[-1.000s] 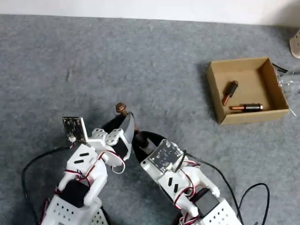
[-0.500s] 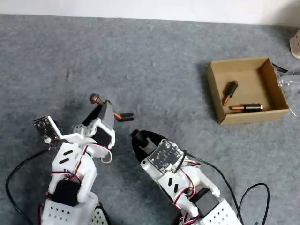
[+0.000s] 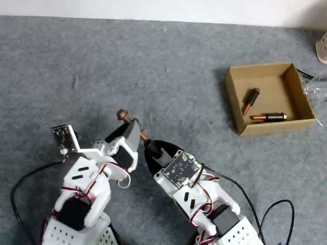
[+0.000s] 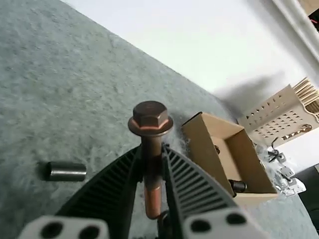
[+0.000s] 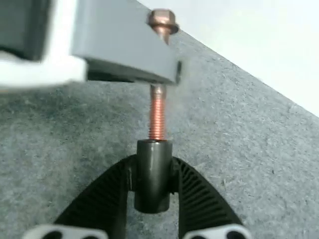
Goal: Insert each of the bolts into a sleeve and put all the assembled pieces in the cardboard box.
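Observation:
My left gripper (image 3: 132, 133) is shut on a copper bolt (image 3: 122, 115), whose head sticks out beyond the fingers. Its threaded tip points at a black sleeve (image 3: 150, 148) held in my right gripper (image 3: 152, 149). In the right wrist view the bolt's thread (image 5: 157, 119) meets the mouth of the sleeve (image 5: 153, 174), in line with it. The left wrist view shows the bolt (image 4: 150, 122) clamped between the fingers and a loose black sleeve (image 4: 67, 171) lying on the carpet. The cardboard box (image 3: 276, 126) stands at the right and holds two assembled pieces (image 3: 250, 101) (image 3: 268, 117).
Grey carpet covers the table. Clear plastic and a cable (image 3: 312, 84) lie beside the box's far right side, with a white object (image 3: 323, 48) at the edge. A pale slotted basket (image 4: 279, 117) stands behind the box (image 4: 199, 139). Black cables trail from both arm bases.
The left arm swung left with the bolt, then came back right. The bolt's tip now sits at the mouth of the sleeve. The right arm has stayed put.

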